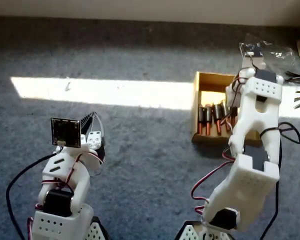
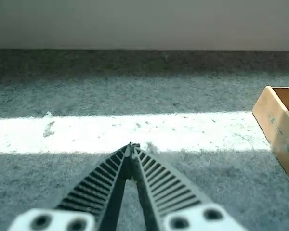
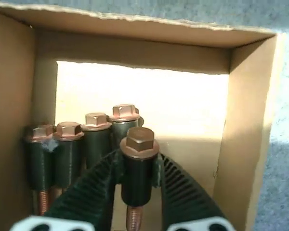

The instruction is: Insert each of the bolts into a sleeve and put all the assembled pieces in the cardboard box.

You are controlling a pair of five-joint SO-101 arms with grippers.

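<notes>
Down on grey carpet, a cardboard box holds four sleeved bolts; right gripper clamps a fifth bolt, left gripper closed.

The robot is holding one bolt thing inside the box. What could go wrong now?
1. The held piece in the right gripper hangs close beside the four pieces lying in the cardboard box. Letting go here might bump them or land on top of them.
2. Its bolt just sits in the sleeve, so it might slide out if the piece tips.
</notes>
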